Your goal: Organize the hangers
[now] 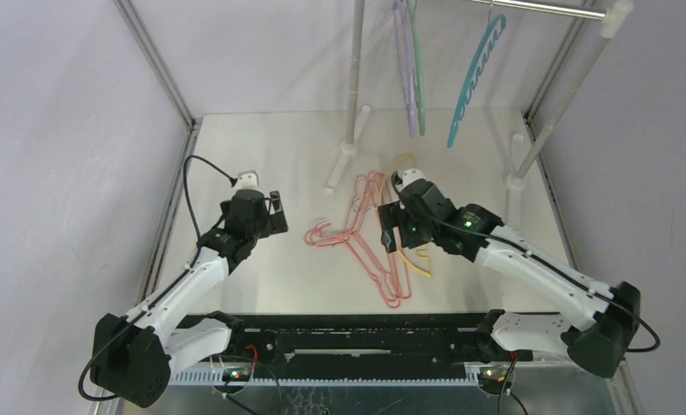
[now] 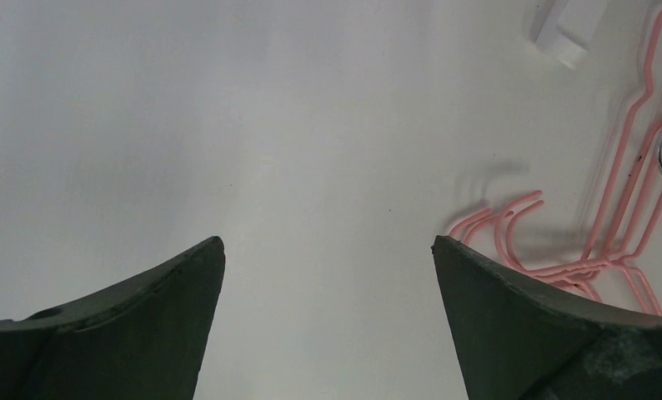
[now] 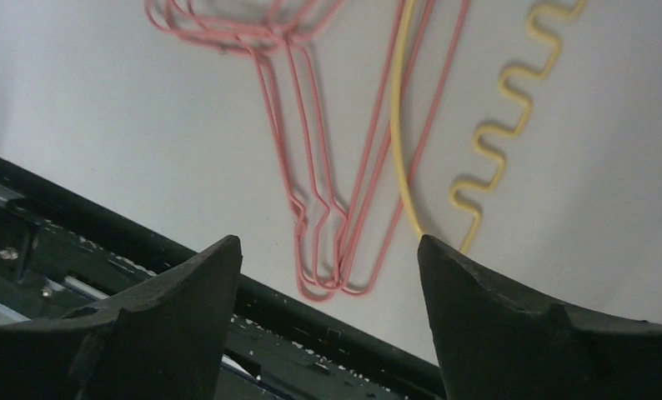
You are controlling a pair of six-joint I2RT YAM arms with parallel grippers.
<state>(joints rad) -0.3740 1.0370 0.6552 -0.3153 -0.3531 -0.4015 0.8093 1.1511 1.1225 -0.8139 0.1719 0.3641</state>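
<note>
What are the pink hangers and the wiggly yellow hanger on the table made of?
The pink hangers look like thin rods, smooth and a bit shiny: plastic, or maybe coated wire; I can't tell which. The yellow hanger looks like coated wire, because its wavy part is a thin bent rod, with a soft, smooth finish.

A pile of hangers (image 1: 361,246) lies mid-surface (image 1: 262,156), right of the left tool (image 1: 276,213) and under the right tool (image 1: 390,228), with more hangers (image 1: 475,76) on the far rail (image 1: 538,9).

left: open table (image 1: 253,147) | centre: pink hangers (image 1: 354,238) sprawled flat | rear: rack poles (image 1: 355,78) and hung hangers (image 1: 472,82) block
</note>
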